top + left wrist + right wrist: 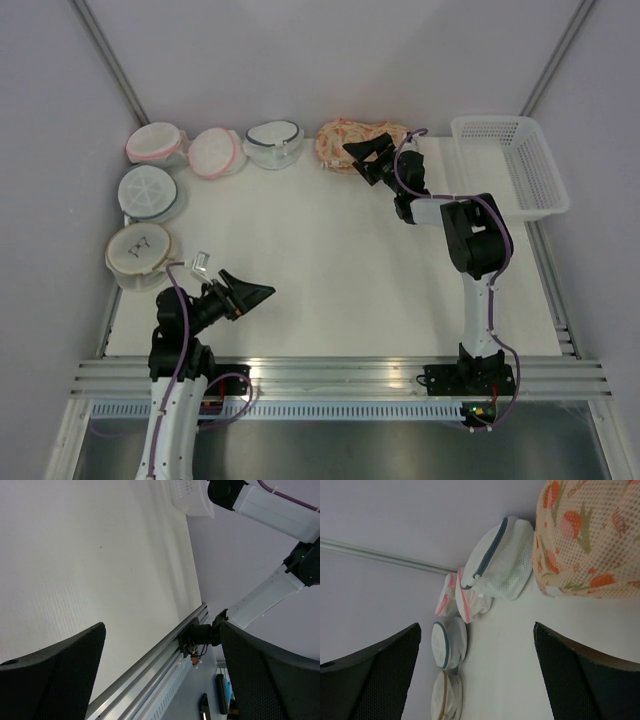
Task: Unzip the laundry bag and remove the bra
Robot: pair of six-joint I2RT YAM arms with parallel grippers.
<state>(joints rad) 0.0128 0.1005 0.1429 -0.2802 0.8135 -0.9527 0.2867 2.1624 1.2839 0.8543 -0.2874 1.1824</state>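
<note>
Peach mesh with an orange print: that is your laundry bag, lying at the back edge of the table. From above it looks closed and nothing is out of it, so I judge you are on the approach to the zip. Your right gripper hangs just on the near side of the bag, fingers spread wide, holding nothing

— The right wrist view gives you the bag close up, ahead and off to one side of the spread fingers, not between them. You also see the white round mesh bags lined up beyond the bag. No zip pull shows on the part in view. The bra shows nowhere, and I take it to be inside the bag

From overhead the pull is too small for you to pick out either. Your left gripper sits well away from the bag, down by the arm bases, also spread and empty. I reckon the next move calls for you to bring the right fingers onto the bag's rim and find the pull. The left arm should come up to pin the bag while the zip runs

— The left wrist view gives you no bag at all. You get bare table, the white basket that stands to the bag's right, and the right arm. Its own fingers stand wide apart
</note>
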